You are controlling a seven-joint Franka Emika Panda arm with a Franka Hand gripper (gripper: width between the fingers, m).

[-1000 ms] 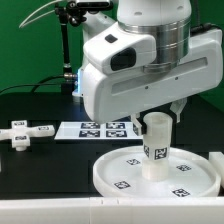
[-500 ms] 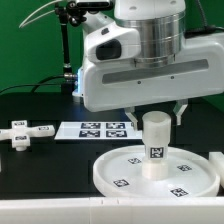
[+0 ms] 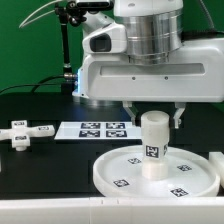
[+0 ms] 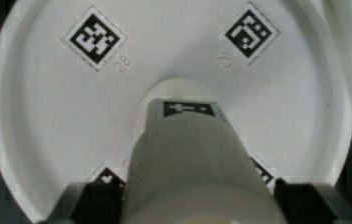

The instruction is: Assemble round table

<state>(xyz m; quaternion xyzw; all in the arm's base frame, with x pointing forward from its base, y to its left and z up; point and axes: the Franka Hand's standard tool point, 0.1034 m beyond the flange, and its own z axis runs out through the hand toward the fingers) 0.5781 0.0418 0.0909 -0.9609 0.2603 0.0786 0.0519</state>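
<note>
The large rimmed round disc [image 3: 108, 176] [image 4: 48, 110] lies flat at the front of the table, tags facing up. The short cylindrical leg [image 3: 154, 142] [image 4: 187, 140] stands upright at its middle, a tag on its side. My gripper [image 3: 155, 117] [image 4: 203, 198] comes straight down over the leg and is shut on its upper part, one dark finger [image 4: 98, 196] on each side. A small white piece with short arms and tags [image 3: 24, 131] lies at the exterior view's left; I cannot tell whether it is the cross-shaped foot.
The marker board [image 3: 95, 129] lies flat behind the disc. A black stand with a clamp [image 3: 68, 50] rises at the back left before a green backdrop. The big white wrist housing [image 3: 150, 70] hangs over the disc.
The wrist housing has turned about its upright axis above the leg. The leg has stayed upright on the disc's middle, still gripped.
</note>
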